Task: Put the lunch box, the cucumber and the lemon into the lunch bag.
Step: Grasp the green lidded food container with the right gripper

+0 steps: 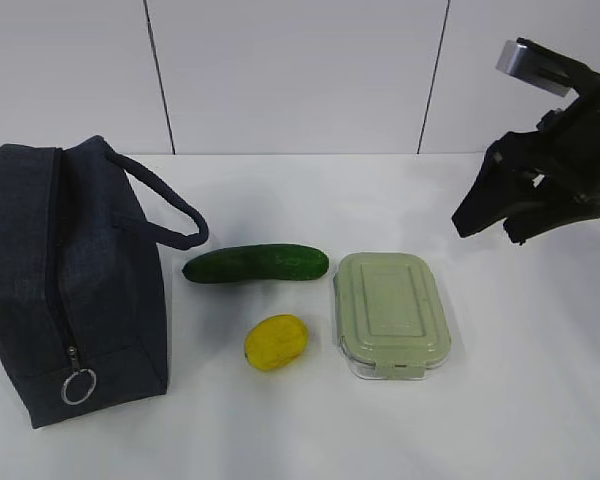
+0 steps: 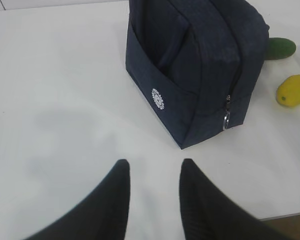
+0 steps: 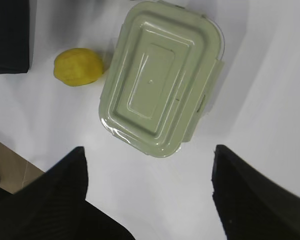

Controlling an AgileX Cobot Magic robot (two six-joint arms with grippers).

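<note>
A white table (image 1: 300, 430) stands before a pale panelled wall (image 1: 300, 70) with dark seams; on it, left to right, are the zipped navy bag (image 1: 70, 290), the cucumber (image 1: 257, 264) with the lemon (image 1: 276, 342) just in front of it, and the green-lidded box (image 1: 391, 314). The left wrist view alone shows the bag's side pocket and white emblem (image 2: 158, 98), with the left fingers (image 2: 121, 190) narrowly parted and empty over bare table. The right wrist view alone shows the right fingers (image 3: 70, 185) spread wide, empty, over bare table to the right of the box.
</note>
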